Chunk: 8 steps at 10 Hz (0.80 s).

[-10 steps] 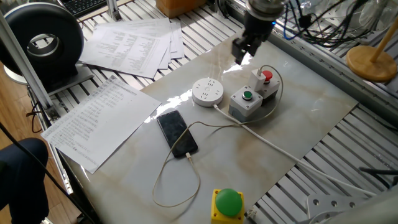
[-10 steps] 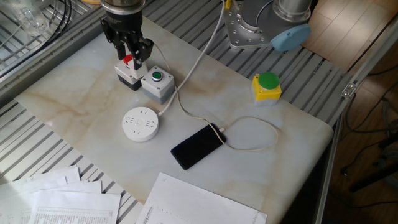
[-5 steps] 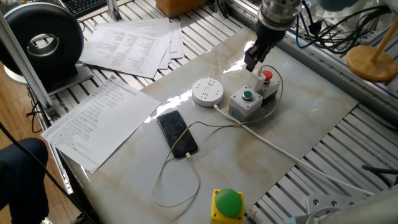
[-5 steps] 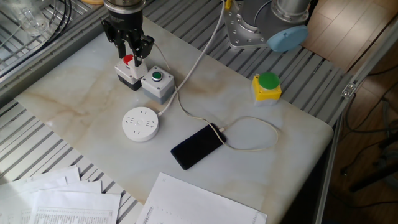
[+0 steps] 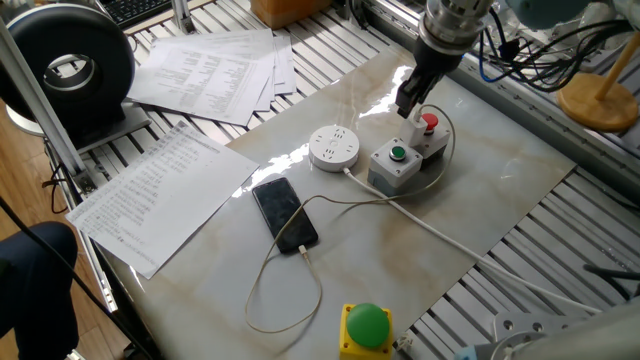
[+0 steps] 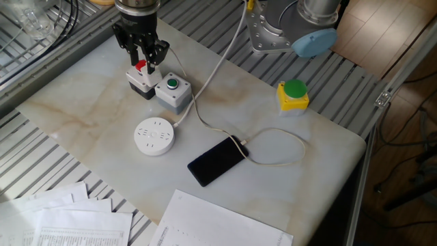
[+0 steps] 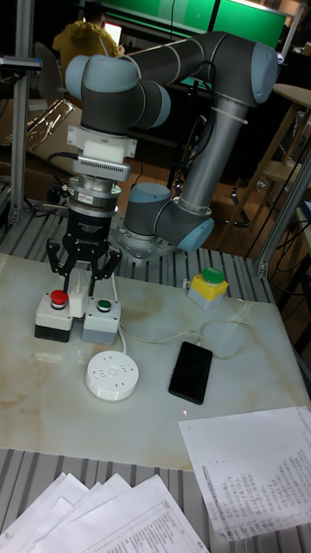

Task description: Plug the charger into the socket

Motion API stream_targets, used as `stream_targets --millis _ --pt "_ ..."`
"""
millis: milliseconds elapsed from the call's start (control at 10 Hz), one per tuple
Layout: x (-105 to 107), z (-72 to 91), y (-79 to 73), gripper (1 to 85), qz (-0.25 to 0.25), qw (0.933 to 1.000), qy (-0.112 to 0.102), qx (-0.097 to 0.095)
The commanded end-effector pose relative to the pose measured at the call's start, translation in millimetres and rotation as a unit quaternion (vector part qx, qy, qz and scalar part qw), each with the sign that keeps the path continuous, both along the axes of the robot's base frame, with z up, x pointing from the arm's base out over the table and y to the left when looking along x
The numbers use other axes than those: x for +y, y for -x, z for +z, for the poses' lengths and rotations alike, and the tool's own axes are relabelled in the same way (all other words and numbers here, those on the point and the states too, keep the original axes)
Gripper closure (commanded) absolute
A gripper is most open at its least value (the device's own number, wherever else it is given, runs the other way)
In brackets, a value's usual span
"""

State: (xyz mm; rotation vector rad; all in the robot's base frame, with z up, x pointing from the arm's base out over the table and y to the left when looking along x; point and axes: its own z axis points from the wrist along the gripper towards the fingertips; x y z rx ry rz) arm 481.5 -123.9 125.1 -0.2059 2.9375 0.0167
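Note:
The charger (image 7: 79,301) is a small white cube standing upright against the grey box with the red button (image 7: 53,314); in one fixed view the charger (image 5: 412,124) shows just under the fingers. Its thin white cable runs to a black smartphone (image 5: 285,213). My gripper (image 7: 84,275) hangs right above the charger, open, fingers spread to either side, apart from it. The same gripper (image 5: 408,104) (image 6: 142,59) holds nothing. The socket (image 5: 334,147) (image 6: 153,135) (image 7: 112,376), a round white puck, lies on the table in front of the boxes.
A grey box with a green button (image 5: 396,165) sits beside the red one. A yellow box with a green dome (image 6: 294,96) stands near the table edge. Papers (image 5: 160,190) lie beyond the marble slab. The socket's thick cord (image 5: 440,238) crosses the table.
The gripper has shifted slightly down and sideways over the charger, staying open. Nothing on the table has moved.

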Motion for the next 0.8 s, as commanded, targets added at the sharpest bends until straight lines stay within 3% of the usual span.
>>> stream_targets --millis 0,700 --pt "2.2 -3.5 -3.8 40.0 -0.01 0.9997 -0.014 -0.015" --pt "0.9 -6.7 -3.0 41.0 -0.012 0.9994 -0.019 -0.024"
